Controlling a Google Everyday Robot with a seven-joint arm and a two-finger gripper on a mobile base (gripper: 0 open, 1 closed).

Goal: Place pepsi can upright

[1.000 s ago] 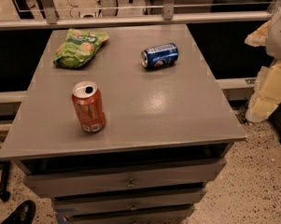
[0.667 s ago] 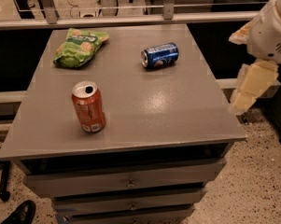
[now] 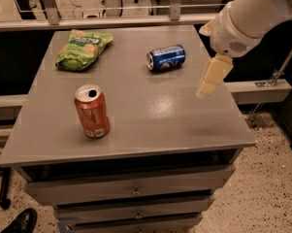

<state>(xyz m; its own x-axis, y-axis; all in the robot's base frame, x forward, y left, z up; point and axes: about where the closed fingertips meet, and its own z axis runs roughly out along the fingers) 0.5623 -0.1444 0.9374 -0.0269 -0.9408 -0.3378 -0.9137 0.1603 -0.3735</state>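
Observation:
The pepsi can (image 3: pixel 166 57), blue with a silver top, lies on its side on the far middle of the grey table (image 3: pixel 150 115), its top facing left. My gripper (image 3: pixel 203 62) hangs over the table's right side, to the right of the can and apart from it. Its cream fingers (image 3: pixel 211 75) stand apart, open and empty. The white arm comes in from the upper right.
An orange soda can (image 3: pixel 92 111) stands upright at the front left of the table. A green chip bag (image 3: pixel 82 48) lies at the far left corner. Drawers sit below the tabletop. A metal rail runs behind the table. A shoe (image 3: pixel 22 221) shows on the floor at bottom left.
The arm and gripper have moved left, from beyond the table's right edge to over its right side, closer to the pepsi can. The cans and bag have not moved.

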